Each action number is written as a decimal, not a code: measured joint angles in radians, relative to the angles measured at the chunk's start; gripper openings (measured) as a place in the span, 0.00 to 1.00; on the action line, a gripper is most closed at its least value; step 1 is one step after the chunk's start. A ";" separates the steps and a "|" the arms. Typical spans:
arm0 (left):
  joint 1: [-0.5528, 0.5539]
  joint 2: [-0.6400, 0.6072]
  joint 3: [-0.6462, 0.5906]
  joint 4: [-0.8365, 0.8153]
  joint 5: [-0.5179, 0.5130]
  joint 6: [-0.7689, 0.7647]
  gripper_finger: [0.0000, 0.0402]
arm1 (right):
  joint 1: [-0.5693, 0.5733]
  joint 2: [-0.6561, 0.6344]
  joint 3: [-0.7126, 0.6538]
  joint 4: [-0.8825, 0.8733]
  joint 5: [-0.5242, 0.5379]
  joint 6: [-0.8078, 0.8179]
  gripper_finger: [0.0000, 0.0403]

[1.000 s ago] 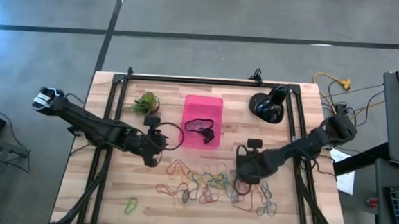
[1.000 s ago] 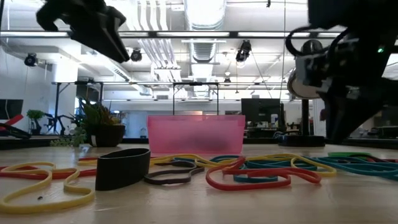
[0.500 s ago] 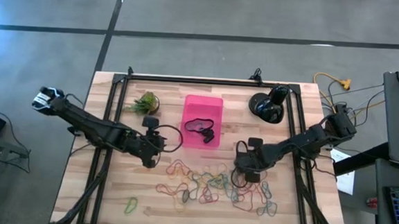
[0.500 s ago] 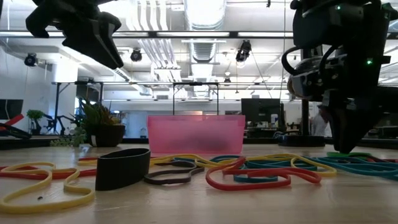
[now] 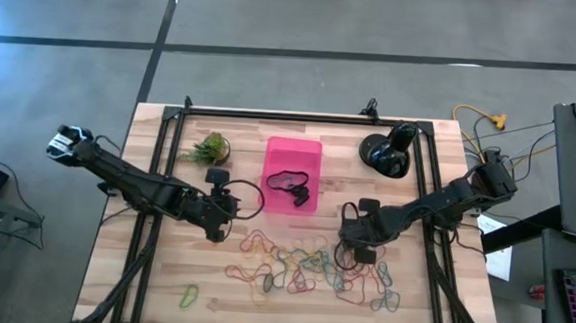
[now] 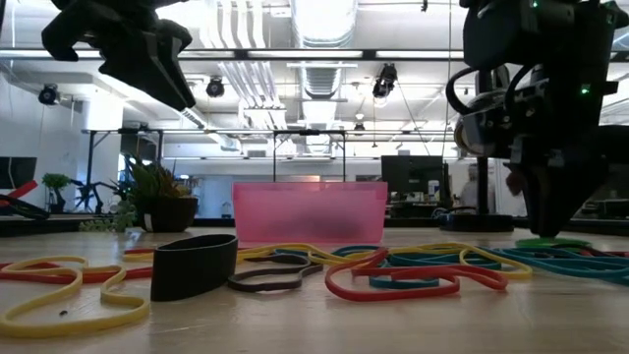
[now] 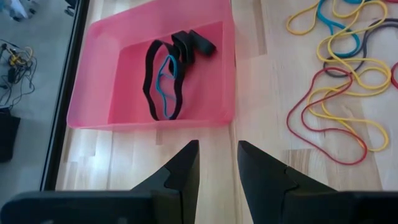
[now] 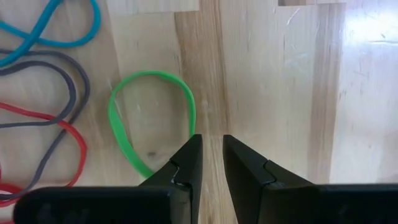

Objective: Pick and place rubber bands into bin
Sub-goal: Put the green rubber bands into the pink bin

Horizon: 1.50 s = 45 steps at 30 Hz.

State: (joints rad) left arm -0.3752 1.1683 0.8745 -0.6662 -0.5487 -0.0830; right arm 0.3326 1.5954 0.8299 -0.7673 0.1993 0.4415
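The pink bin (image 5: 292, 174) sits at mid-table, and black and blue bands (image 7: 165, 81) lie inside it. Many coloured rubber bands (image 5: 302, 263) are spread on the wood near of the bin. My left gripper (image 5: 227, 210) hangs above the table left of the bin, open and empty (image 7: 218, 152). My right gripper (image 5: 361, 248) is down at the table at the spread's right end, fingers a narrow gap apart (image 8: 212, 146). A green band (image 8: 118, 118) lies flat beside it, and one fingertip (image 8: 193, 146) stands at the loop's side. My right gripper points down at the table from above. One fingertip (image 8: 193, 146) stands over the side of the green band's loop (image 8: 191, 121). I cannot tell whether it touches the band. Bare wood shows in the gap between the fingers.
A small potted plant (image 5: 209, 149) stands left of the bin and a round black object (image 5: 384, 152) stands to its right. A wide black band (image 6: 194, 265) stands on edge near the front. One band (image 5: 190, 296) lies alone near the near-left corner. Black rails run along both table sides.
My right gripper was already down at the table at the green band, and has shifted only slightly. The bands and the bin lie as before.
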 joint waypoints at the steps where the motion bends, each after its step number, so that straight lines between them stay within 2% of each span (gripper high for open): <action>1: 0.000 0.000 0.000 0.000 0.000 0.000 0.23 | 0.000 -0.001 0.000 0.000 0.000 0.000 0.14; 17: 0.000 0.000 0.000 0.002 0.000 0.000 0.23 | 0.000 -0.003 0.000 -0.016 0.008 0.030 0.14; 39: 0.000 0.000 -0.015 0.003 0.000 -0.015 0.23 | 0.000 -0.004 -0.055 0.112 -0.021 0.030 0.14; 45: 0.000 0.000 -0.015 0.003 0.000 -0.016 0.23 | -0.001 -0.005 -0.059 0.123 -0.062 0.030 0.05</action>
State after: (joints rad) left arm -0.3752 1.1683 0.8592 -0.6632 -0.5488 -0.0986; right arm 0.3321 1.5906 0.7705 -0.6441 0.1369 0.4715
